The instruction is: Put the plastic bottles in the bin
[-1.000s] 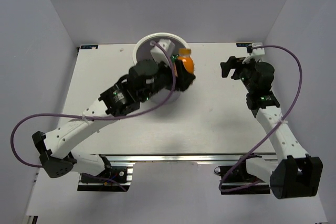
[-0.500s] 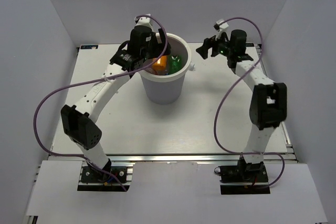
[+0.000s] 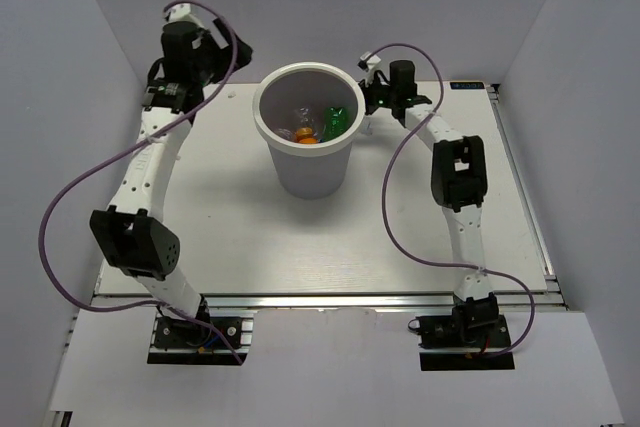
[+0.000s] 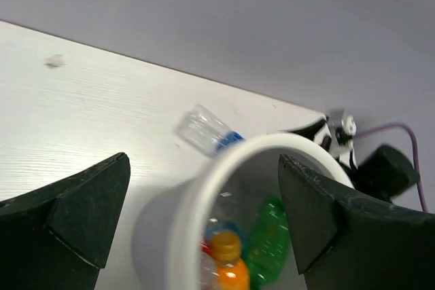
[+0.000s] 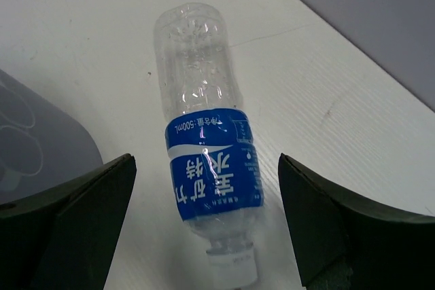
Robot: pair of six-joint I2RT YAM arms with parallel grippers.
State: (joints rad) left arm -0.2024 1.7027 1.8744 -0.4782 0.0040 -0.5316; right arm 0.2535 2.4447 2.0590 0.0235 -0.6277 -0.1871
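Right gripper [image 5: 205, 164] wide over blue-label bottle [image 5: 198, 100]

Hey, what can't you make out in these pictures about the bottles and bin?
Bottles inside the bin: count unclear, since they are piled and small in the top view and the rim cuts them off in the left wrist view.
Blue-label bottle: its cap end is hidden behind the bin's rim in the left wrist view, and it is not discernible from above.

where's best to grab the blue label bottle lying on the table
Across the labelled middle of the blue label bottle, coming down from above: it lies on its side on the table, its round body is straightest there, and the open right tool lines up across it.
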